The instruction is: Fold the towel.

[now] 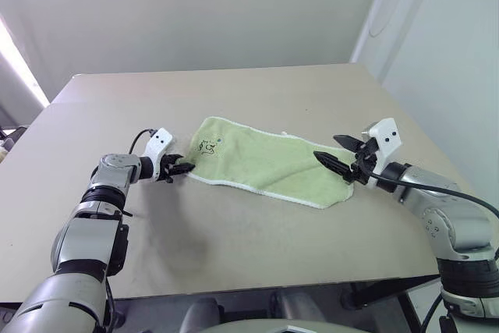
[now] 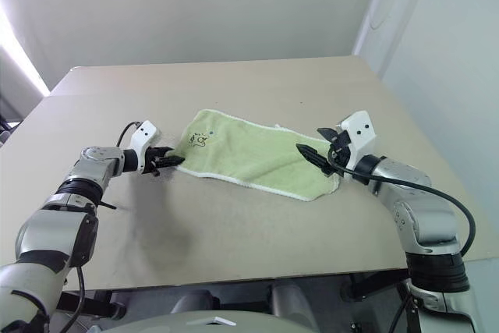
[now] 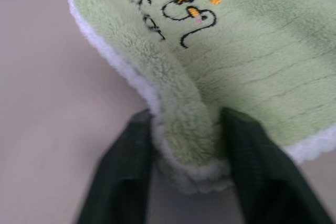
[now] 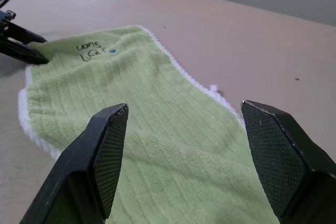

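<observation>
L claw (image 3: 189,145) pinches towel (image 1: 265,163) corner; R claw (image 4: 184,156) spread above far end.

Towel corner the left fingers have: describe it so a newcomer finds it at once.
On the beige table lies one lime-green towel with white edging. Go to its end nearest the left gripper: the pinched corner bunches between the two black fingers. It sits just below the small dark embroidered mark, which the other end lacks.

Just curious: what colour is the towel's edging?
White, round the lime-green towel; the left wrist view shows it best.
</observation>
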`<state>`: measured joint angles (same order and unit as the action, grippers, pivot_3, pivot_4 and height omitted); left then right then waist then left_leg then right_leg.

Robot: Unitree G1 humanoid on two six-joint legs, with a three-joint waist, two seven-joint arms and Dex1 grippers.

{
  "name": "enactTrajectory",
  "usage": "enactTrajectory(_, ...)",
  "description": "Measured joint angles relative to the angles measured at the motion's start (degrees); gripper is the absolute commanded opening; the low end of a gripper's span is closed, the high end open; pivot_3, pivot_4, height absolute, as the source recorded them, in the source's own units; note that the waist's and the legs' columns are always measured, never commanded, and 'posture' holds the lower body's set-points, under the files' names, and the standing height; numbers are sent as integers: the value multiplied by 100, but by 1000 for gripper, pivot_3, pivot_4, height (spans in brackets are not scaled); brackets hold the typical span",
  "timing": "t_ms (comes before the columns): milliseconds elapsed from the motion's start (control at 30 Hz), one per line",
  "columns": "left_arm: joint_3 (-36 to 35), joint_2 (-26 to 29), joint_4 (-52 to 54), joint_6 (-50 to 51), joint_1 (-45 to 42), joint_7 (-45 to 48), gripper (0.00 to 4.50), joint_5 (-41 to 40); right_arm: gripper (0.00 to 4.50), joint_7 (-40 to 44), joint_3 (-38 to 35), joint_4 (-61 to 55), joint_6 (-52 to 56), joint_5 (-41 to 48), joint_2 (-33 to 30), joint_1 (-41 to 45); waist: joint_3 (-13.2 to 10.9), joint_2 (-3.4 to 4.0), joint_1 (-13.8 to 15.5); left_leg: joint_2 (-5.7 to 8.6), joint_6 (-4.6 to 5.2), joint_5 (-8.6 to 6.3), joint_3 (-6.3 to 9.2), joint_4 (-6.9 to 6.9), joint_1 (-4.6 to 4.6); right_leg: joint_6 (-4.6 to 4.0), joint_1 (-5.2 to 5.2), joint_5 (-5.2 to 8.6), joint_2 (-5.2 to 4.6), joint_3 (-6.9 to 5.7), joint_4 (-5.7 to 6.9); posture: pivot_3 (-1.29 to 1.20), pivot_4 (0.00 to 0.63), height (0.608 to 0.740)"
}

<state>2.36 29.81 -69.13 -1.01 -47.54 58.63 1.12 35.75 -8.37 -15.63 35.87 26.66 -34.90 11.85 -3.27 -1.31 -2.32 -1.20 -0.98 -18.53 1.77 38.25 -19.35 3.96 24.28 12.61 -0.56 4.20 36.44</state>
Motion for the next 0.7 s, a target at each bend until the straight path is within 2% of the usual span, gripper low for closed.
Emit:
enactTrajectory(100, -45, 45, 0, 90, -5, 83, 14, -9, 3619, 3, -76, -4, 79, 39, -20, -65, 0, 0, -10, 0, 0, 0, 0, 0, 0, 0, 0, 0, 0, 0, -1, 0, 0, 712)
enactTrajectory(267, -159, 173, 1, 630, -78, 383, 14, -115, 3619, 257, -256, -238, 570, 387, -422, -380, -1, 0, -26, 0, 1, 0, 2, -5, -2, 0, 3, 1, 1, 0, -6, 0, 0, 712)
enactTrajectory(467, -506, 435, 1, 1253, -240, 293, 14, -332, 3619, 809, -390, -854, 1366, 978, -1072, -1367, -3, -12, -15, -1, 1, 0, 7, -6, -3, 2, 6, 1, 0, -4, -14, 0, 0, 712)
enactTrajectory(533, -665, 491, -6, 1327, -292, 28, 14, -426, 3619, 834, -365, -880, 1480, 1002, -1113, -1581, -3, -13, -21, 0, 0, 0, 3, -4, -3, 4, 5, 0, -2, -2, -14, 0, 0, 712)
enactTrajectory(700, -791, 465, -26, 1325, -333, -330, 14, -441, 3619, 596, -153, -714, 1382, 764, -990, -1474, -2, -14, -24, -1, 0, 0, 2, -4, 1, 7, 4, -4, 1, -2, -13, 0, 0, 712)
